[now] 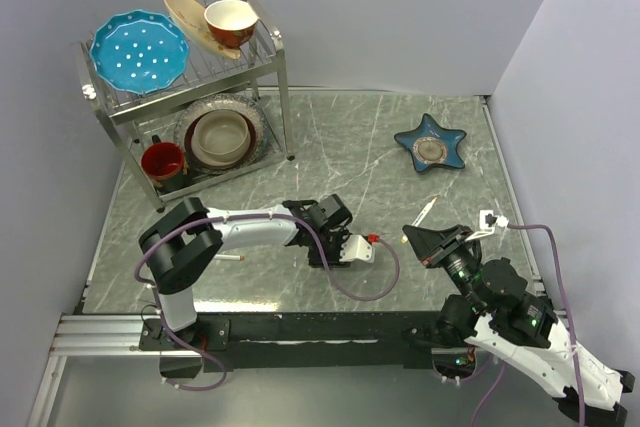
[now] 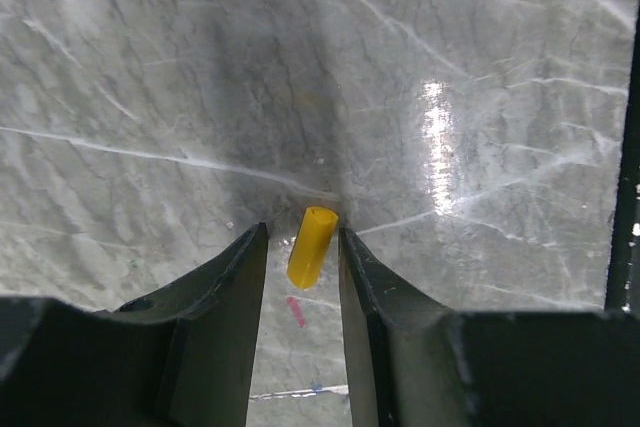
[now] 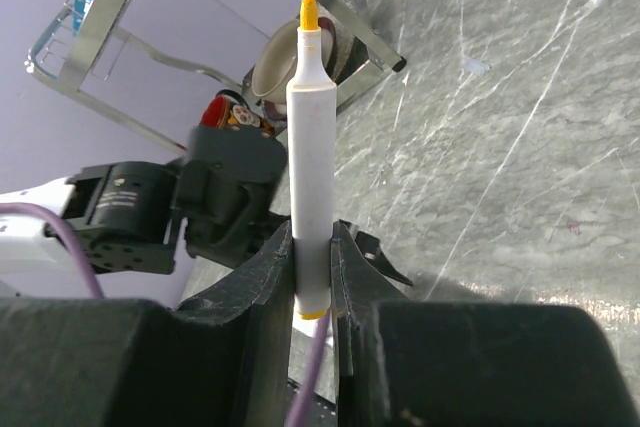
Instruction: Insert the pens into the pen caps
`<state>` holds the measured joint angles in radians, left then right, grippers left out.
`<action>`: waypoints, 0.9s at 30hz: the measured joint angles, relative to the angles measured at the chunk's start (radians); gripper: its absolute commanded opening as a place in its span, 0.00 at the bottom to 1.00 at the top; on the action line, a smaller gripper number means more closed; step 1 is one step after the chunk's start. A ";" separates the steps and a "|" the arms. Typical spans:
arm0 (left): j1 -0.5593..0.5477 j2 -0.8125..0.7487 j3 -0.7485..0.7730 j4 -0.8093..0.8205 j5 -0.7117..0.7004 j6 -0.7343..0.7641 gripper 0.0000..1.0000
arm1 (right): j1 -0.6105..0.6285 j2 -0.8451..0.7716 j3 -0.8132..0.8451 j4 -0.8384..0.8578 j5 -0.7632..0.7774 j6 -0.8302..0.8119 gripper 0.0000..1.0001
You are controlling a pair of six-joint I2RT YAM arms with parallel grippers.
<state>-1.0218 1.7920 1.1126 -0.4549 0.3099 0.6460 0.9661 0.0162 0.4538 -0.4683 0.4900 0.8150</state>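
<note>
Counter (image 1: 340, 147): grey-green marble, white veining.
Pen (image 3: 312, 197): white barrel, yellow-orange tip and end.
Cap (image 2: 313, 245): yellow-orange, plain.
Plate (image 1: 138, 50): blue, white dots.
Star dish (image 1: 430, 144): blue, pale centre.
Bowl (image 1: 231, 19): red outside, cream inside.
Cup (image 1: 163, 160): dark red.
Rack (image 1: 286, 107): silver.
Wall (image 1: 400, 7): pale lilac.
Cable (image 1: 350, 287): purple.

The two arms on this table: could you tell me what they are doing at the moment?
The right gripper is clamped on a white pen, its yellow tip pointing outward. The left gripper has the matching yellow cap between its fingers, though I cannot tell whether it grips it. Pen and cap are not yet joined.
</note>
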 measured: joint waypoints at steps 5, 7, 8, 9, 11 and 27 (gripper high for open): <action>0.000 0.010 0.000 0.003 -0.012 0.000 0.34 | 0.000 -0.002 0.003 -0.002 0.001 0.000 0.00; -0.002 0.010 0.000 0.006 -0.019 -0.003 0.33 | 0.000 -0.002 0.003 -0.004 0.001 0.000 0.00; -0.002 0.010 0.000 0.009 -0.021 -0.003 0.33 | 0.000 -0.002 0.003 -0.006 0.001 0.000 0.00; -0.002 0.010 0.000 0.011 -0.023 -0.003 0.32 | 0.000 -0.002 0.003 -0.009 0.002 0.000 0.00; -0.004 0.013 0.000 0.014 -0.028 -0.003 0.29 | 0.000 -0.002 0.005 -0.018 0.003 0.000 0.00; -0.021 0.000 -0.019 0.057 -0.106 -0.121 0.01 | 0.000 -0.003 0.024 -0.068 0.020 0.000 0.00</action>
<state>-1.0424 1.7924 1.0935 -0.3981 0.2035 0.5247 0.9661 0.0128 0.4778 -0.5362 0.5102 0.8150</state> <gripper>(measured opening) 0.048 0.220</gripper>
